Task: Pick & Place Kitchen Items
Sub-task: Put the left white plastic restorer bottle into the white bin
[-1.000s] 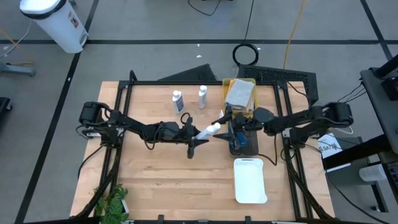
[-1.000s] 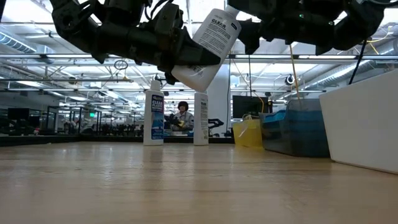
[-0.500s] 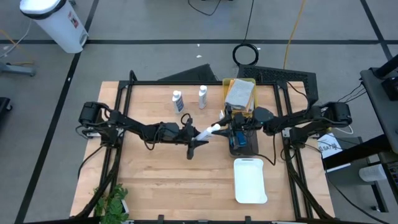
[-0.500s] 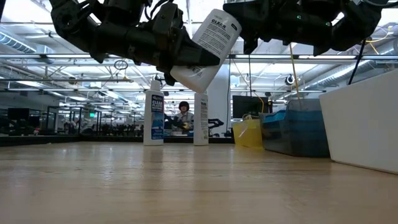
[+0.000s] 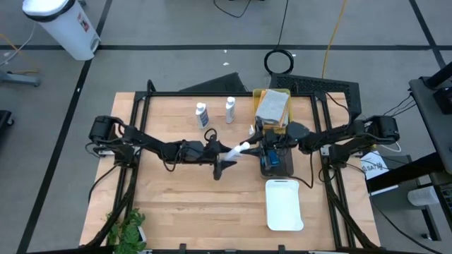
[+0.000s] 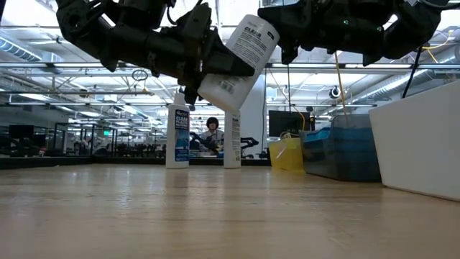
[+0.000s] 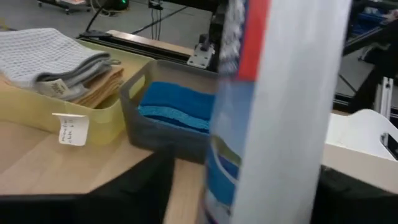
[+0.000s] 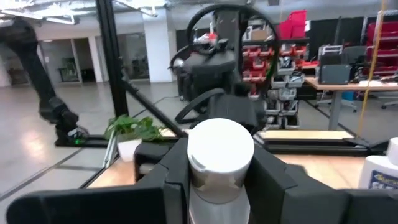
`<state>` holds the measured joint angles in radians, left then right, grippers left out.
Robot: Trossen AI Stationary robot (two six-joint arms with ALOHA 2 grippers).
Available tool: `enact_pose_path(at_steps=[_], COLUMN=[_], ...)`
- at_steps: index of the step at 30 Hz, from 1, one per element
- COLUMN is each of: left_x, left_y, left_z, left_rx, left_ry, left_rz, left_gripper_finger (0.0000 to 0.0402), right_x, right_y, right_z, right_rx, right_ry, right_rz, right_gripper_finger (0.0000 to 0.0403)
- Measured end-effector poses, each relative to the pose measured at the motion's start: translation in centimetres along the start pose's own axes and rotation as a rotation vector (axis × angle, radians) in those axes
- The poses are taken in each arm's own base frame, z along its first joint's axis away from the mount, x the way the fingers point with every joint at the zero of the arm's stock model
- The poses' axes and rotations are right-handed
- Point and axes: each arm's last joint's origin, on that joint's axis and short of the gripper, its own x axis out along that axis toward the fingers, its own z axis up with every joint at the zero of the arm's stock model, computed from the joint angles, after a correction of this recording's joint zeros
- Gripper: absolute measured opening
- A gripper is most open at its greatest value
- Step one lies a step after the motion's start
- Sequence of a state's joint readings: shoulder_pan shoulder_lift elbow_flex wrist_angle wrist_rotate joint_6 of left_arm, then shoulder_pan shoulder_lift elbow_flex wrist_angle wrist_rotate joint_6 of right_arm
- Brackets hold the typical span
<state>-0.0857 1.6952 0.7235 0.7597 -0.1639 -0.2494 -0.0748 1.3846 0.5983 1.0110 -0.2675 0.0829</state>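
Observation:
A white blue-labelled bottle (image 5: 236, 149) hangs tilted above the table's middle, cap end up and toward the right. My right gripper (image 8: 221, 180) is shut on its cap end. My left gripper (image 6: 208, 61) is open, its fingers on either side of the bottle's lower body (image 7: 273, 124). Two more white bottles (image 5: 202, 113) (image 5: 230, 109) stand upright on their bases at the far middle of the table. My right gripper pinches the bottle's white cap (image 8: 221, 149) between its two fingers (image 8: 174, 177), one on each side. It comes from the table's right, in line with the bottle. The bottle is clear of the table, tilted, base end lower. My left gripper: a gap shows between one finger and the bottle's side; whether the other finger touches, I cannot tell.
A yellow tray (image 5: 281, 93) with folded grey towels stands at the far right. Nearer is a dark grey tray (image 7: 140, 121) holding blue sponges (image 7: 177, 106), then a white tray (image 5: 284, 204). Bare wood lies on the near left.
My right gripper has gone a little toward the table's left onto the bottle's cap and taken hold of it. After that my left gripper's fingers have spread apart around the bottle's lower body. The bottle stays lifted and tilted.

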Motion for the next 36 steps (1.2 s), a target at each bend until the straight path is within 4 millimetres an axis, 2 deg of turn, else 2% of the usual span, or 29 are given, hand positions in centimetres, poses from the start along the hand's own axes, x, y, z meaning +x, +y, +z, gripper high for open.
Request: enact_pose_path(at_steps=[6,12,18,23,28,33,36], left_x=[-1.3,-4.0,-5.1,-5.2,-5.2,-5.2,-5.2], left_y=[-0.2,-0.2,0.0,0.7,2.3,3.0,3.1], left_z=[1.3,3.7,4.4,4.0,3.7,3.5,3.6], left_rx=[0.071,0.143,0.230,0.211,0.138,0.084,0.046], left_ry=[0.046,0.082,0.111,0.144,0.187,0.207,0.192], left_rz=[-0.022,-0.002,0.026,0.156,0.295,0.328,0.332], left_gripper_finger=[0.0349,0.0395,0.0387,0.0375,0.0373,0.0382,0.0387], right_x=[-0.7,-2.7,-4.8,-5.3,-5.5,-6.7,-7.4], right_y=[0.2,1.1,2.9,6.0,10.0,13.2,14.8], right_z=[0.6,2.7,4.6,6.8,7.3,7.2,7.4], right_rx=[-0.007,-0.034,-0.012,-0.029,-0.109,-0.149,-0.113], right_ry=[0.045,0.113,0.168,0.274,0.379,0.437,0.415], right_rz=[0.003,-0.005,-0.052,-0.119,-0.150,-0.183,-0.154], right_gripper_finger=[0.0085,0.0085,0.0085,0.0085,0.0085,0.0086,0.0086])
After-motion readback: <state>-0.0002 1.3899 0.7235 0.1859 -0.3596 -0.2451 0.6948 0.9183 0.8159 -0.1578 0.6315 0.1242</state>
